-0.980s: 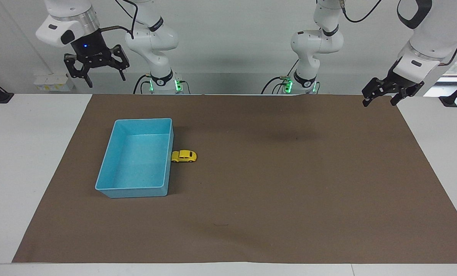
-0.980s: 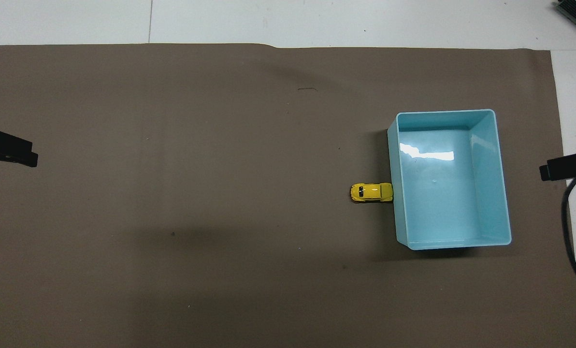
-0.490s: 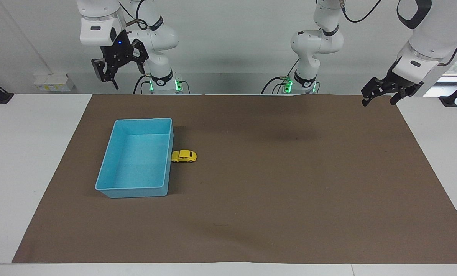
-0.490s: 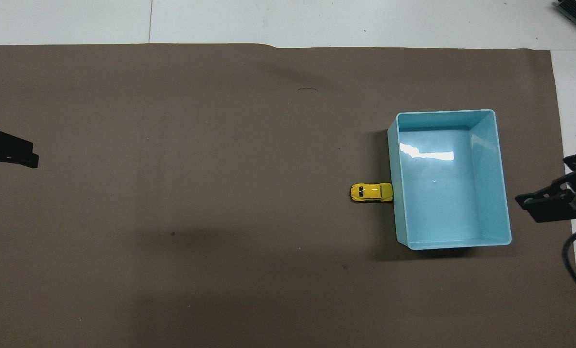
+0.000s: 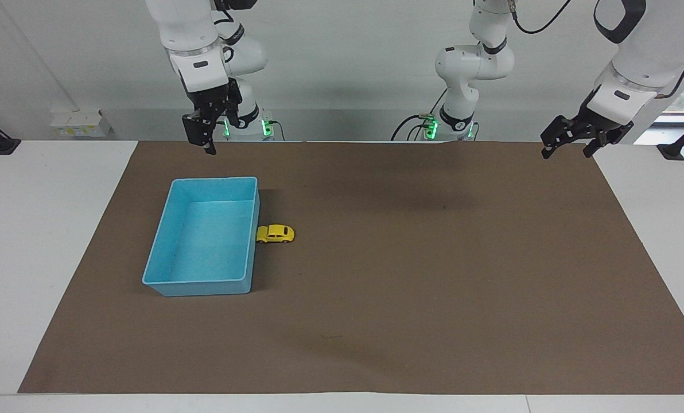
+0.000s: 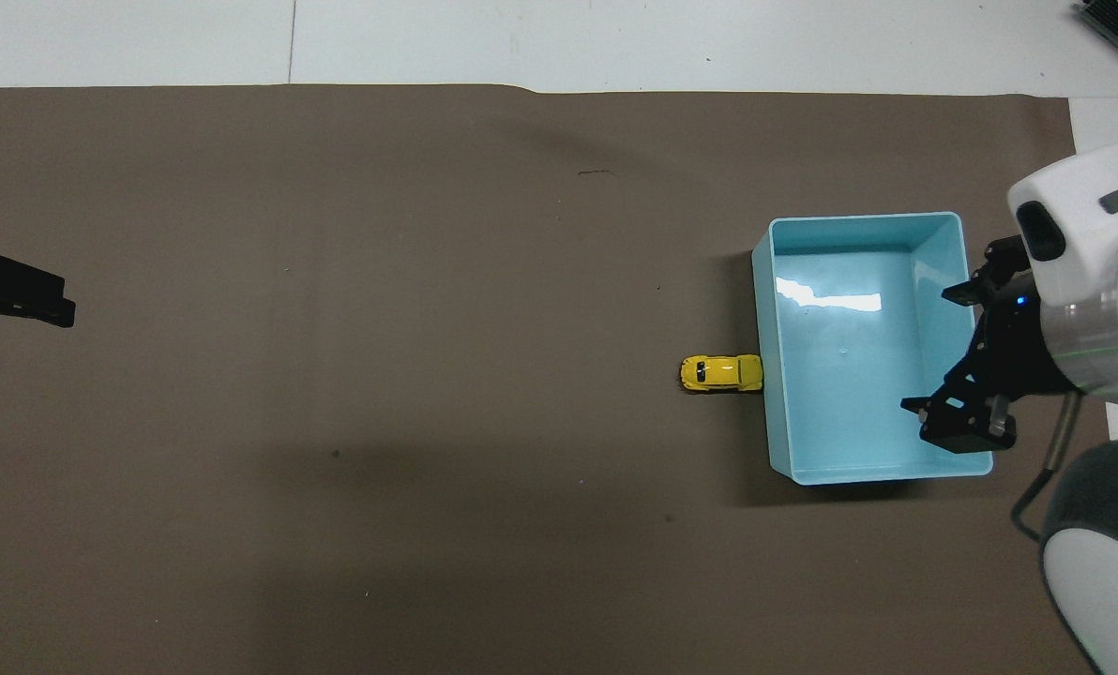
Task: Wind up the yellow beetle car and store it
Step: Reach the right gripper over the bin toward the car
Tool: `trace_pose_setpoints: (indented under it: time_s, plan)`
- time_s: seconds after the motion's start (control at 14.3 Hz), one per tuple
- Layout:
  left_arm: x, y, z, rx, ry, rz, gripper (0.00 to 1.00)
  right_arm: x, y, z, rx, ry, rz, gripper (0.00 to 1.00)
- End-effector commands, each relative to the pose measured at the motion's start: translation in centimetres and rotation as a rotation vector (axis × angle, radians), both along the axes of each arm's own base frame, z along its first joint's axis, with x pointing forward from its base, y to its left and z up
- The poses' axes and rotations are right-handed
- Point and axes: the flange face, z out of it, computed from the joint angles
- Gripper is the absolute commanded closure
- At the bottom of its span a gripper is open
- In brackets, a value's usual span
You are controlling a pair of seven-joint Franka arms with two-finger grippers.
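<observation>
Car [image 5: 275, 233]: on the mat, touching the bin's [image 5: 164, 244] side wall, outside it, below and well apart from the right claw [image 5: 199, 139], awaiting pickup. Right claw: raised, spread, empty. Left claw [image 5: 567, 142]: spread, empty, waiting at its table end.

No text, label, brand, number or sign is showing legibly on anything in either view.

Two high views from either end share the brown mat [image 5: 434, 258].
</observation>
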Motion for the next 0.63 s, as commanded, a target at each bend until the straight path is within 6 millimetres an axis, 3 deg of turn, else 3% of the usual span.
trace_pose_setpoints:
  time_s: [0.0, 0.35, 0.56]
  plan:
    - [-0.5, 0.1, 0.5, 0.002, 0.003, 0.011, 0.0, 0.0, 1.6, -2.6, -0.004, -0.009, 0.09, 0.0]
    - [-0.5, 0.1, 0.5, 0.002, 0.004, 0.011, 0.0, 1.6, 4.8, -8.6, -0.017, -0.01, 0.158, 0.0]
    - [-0.5, 0.1, 0.5, 0.002, 0.003, 0.011, 0.0, 2.9, 5.6, -12.9, -0.026, -0.005, 0.23, 0.0]
